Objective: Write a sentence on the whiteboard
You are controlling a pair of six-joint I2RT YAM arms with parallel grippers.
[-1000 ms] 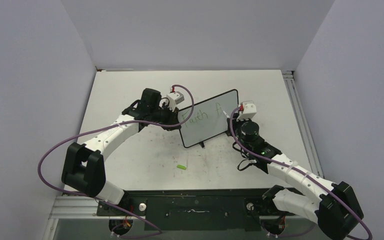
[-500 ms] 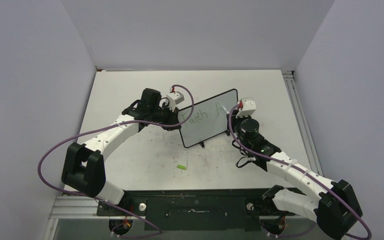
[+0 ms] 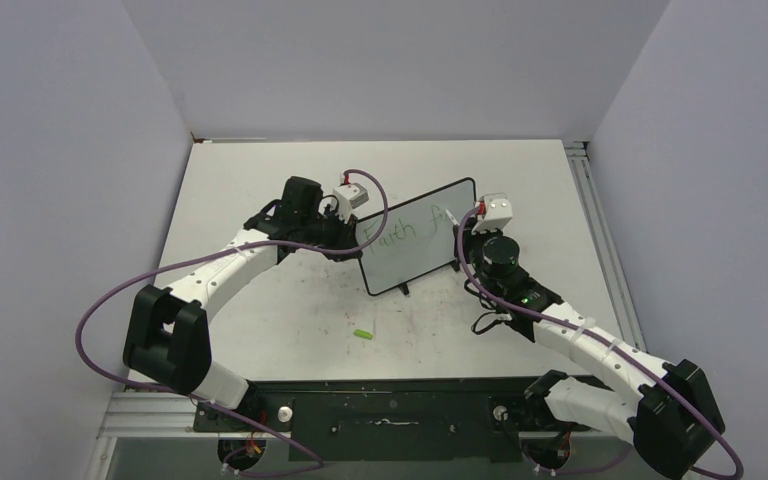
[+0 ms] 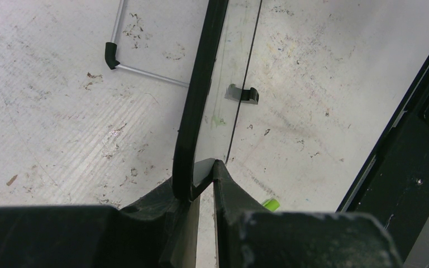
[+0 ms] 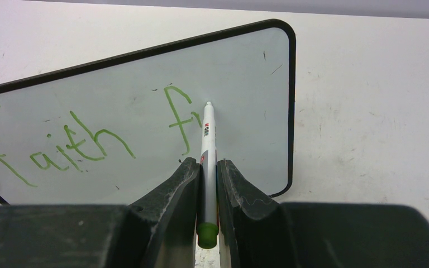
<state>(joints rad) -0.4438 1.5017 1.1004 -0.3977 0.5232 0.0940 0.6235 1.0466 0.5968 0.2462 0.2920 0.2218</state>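
The whiteboard (image 3: 417,248) stands tilted at mid table on small black feet. My left gripper (image 4: 204,167) is shut on its left edge; the black frame (image 4: 201,84) shows edge-on in the left wrist view. Green writing (image 5: 61,145) reads "Faith", then an "f" with a short stroke (image 5: 180,117); this is the sentence as it stands. My right gripper (image 5: 208,167) is shut on a white marker (image 5: 207,139) with a green end. Its tip touches the whiteboard (image 5: 240,89) just right of the "f".
A small green marker cap (image 3: 363,333) lies on the scuffed tabletop in front of the board; it also shows in the left wrist view (image 4: 269,205). A bent metal wire stand (image 4: 139,72) lies behind the board. A rail (image 3: 590,200) runs along the table's right edge.
My right gripper with the marker has shifted slightly up and right along the board, adding a short stroke after the "f". The left arm and the board have not moved.
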